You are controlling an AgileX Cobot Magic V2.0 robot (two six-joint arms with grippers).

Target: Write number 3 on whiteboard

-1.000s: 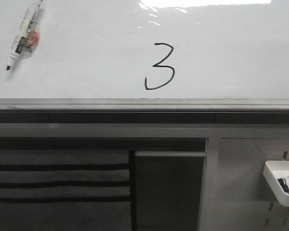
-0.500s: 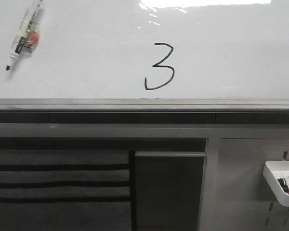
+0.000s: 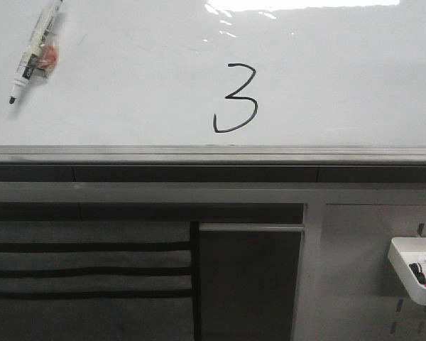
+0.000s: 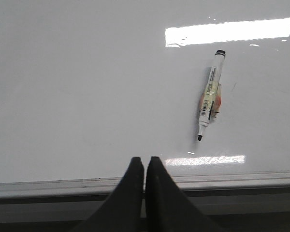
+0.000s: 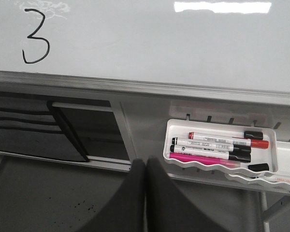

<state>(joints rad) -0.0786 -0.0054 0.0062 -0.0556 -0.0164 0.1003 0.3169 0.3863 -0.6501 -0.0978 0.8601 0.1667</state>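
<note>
Left gripper [image 4: 144,166] seen with jaws pressed together, empty; right gripper [image 5: 145,169] likewise closed on nothing. Number 3 [image 3: 236,99] drawn in black near centre of whiteboard [image 3: 341,85], just above grey rail [image 3: 213,155]. Uncapped marker [image 3: 34,51] stuck to board at 10 o'clock from digit. Judged light, rigid, slick-barrelled; best gripped mid-barrel, clear of wet tip. Spare markers held in white tray [image 5: 183,126].

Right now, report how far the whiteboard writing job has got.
Done: the number 3 stands complete in black on the whiteboard. In hand: nothing; the left tool and right tool are both shut and empty, and the uncapped marker sits on the board, apart from the digit. Left: nothing visible.
</note>
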